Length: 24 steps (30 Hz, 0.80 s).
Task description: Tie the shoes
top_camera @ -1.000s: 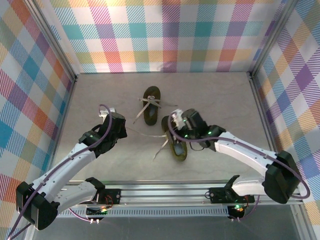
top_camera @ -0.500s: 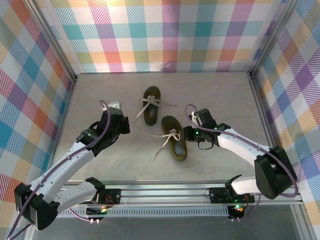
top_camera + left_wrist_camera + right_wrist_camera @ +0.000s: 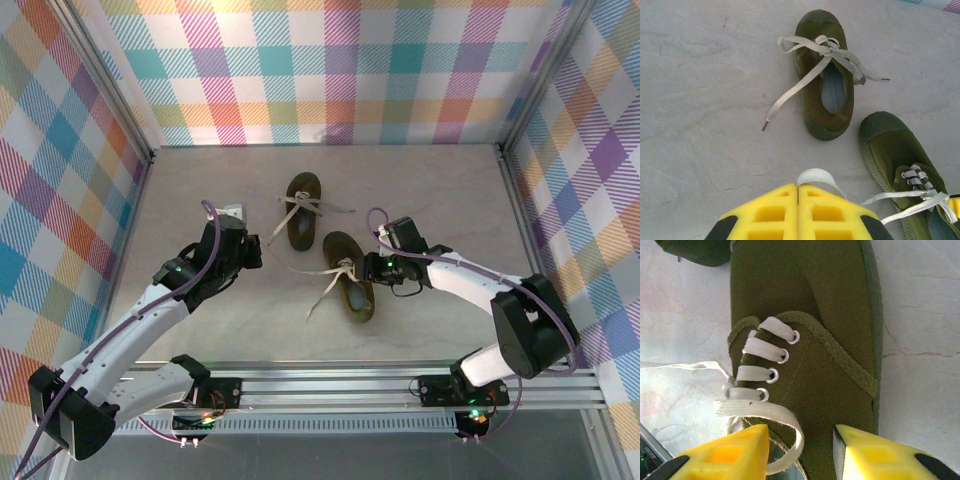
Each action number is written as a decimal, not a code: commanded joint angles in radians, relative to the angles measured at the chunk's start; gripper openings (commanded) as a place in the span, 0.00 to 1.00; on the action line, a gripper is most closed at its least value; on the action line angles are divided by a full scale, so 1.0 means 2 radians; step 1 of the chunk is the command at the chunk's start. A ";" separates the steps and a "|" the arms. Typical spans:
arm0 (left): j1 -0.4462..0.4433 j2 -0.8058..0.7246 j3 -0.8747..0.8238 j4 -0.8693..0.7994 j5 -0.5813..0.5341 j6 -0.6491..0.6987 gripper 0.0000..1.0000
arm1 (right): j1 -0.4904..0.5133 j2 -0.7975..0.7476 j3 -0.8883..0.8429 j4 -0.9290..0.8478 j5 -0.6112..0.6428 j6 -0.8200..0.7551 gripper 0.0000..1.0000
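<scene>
- Shoes [image 3: 304, 212] at table [image 3: 440, 190] centre, second at first's 5 o'clock
- Pale marbled top, plaid walls [image 3: 330, 70]
- Left gripper [image 3: 799, 187] pinches lace [image 3: 815, 176]; right gripper [image 3: 800, 429] half-wide astride near shoe [image 3: 805, 315], heel cut off

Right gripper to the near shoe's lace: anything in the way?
Nothing visible. The right gripper sits open over the near shoe, with the lace looping at the edge of its open jaws.

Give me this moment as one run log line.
left hand: shut on lace | right hand: open at near shoe | bow: not yet tied
</scene>
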 commanded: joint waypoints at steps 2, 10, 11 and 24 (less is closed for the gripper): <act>-0.004 -0.005 0.014 0.006 0.012 0.012 0.00 | -0.003 0.014 0.008 0.016 -0.007 0.006 0.31; -0.011 -0.017 0.022 0.003 0.059 0.000 0.00 | -0.003 -0.017 0.017 0.013 0.035 -0.013 0.03; -0.014 -0.019 0.023 0.002 0.063 -0.009 0.00 | -0.003 -0.021 0.020 0.010 0.041 -0.019 0.01; -0.070 0.001 0.056 -0.011 -0.010 -0.259 0.00 | 0.091 -0.148 0.015 0.022 0.192 -0.085 0.51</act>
